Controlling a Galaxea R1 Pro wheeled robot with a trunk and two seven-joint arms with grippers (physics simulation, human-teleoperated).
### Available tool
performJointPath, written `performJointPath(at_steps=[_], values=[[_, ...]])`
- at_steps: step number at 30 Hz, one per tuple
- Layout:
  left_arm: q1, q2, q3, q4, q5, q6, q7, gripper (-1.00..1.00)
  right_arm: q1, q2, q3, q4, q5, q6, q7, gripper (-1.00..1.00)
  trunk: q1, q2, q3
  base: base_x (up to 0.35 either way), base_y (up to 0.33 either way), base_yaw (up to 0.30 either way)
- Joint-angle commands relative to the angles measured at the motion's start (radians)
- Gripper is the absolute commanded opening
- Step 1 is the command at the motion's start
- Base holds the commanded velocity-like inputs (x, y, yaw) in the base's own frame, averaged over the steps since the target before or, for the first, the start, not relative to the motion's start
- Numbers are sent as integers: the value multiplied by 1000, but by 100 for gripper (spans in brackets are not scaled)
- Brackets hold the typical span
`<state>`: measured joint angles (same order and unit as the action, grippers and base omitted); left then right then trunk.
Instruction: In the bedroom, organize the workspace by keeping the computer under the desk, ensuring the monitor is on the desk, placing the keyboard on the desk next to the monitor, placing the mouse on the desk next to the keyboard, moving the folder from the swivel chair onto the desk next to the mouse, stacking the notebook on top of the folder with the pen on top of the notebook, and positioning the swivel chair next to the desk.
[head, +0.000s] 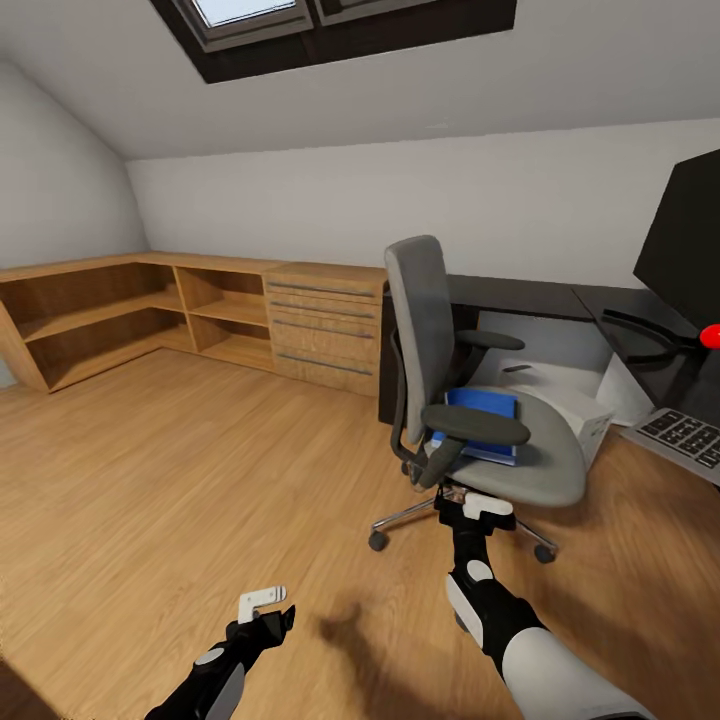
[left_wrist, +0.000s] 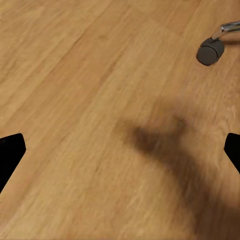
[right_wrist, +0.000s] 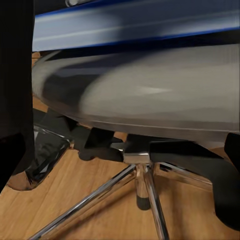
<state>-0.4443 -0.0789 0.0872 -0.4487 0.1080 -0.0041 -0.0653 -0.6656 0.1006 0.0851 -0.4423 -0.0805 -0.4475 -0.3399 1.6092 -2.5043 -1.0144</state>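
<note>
The swivel chair (head: 545, 465), grey with dark armrests, stands on the wood floor in front of the black desk (head: 530, 295). A blue folder (head: 482, 412) lies flat on its seat. My right gripper (head: 468, 497) is open, just below the seat's front edge; its wrist view looks under the seat (right_wrist: 150, 90) at the chrome base (right_wrist: 142, 185) and the folder's blue edge (right_wrist: 135, 25). My left gripper (head: 265, 605) hangs open low over the floor, empty. The monitor (head: 690, 235) and keyboard (head: 685, 435) show at the right edge. The light grey computer (head: 580, 405) sits beneath the desk.
A light-wood shelf unit (head: 120, 315) with drawers (head: 325, 335) runs along the back wall on the left. Open wood floor (head: 200, 480) spreads left of the chair. One chair caster (left_wrist: 210, 50) shows in the left wrist view. A red blob (head: 711, 336) sits near the monitor.
</note>
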Motion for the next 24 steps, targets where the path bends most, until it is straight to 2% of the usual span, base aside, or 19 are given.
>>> performJointPath(at_steps=[1, 24], values=[[-1, -1, 6, 1, 9, 0, -7, 100, -1, -1, 8, 1, -8, -3, -7, 100, 0, 0, -1, 0, 1, 122], [-1, -1, 6, 1, 9, 0, -7, 100, -1, -1, 8, 1, -7, -4, -7, 100, 0, 0, -18, 0, 0, 226]])
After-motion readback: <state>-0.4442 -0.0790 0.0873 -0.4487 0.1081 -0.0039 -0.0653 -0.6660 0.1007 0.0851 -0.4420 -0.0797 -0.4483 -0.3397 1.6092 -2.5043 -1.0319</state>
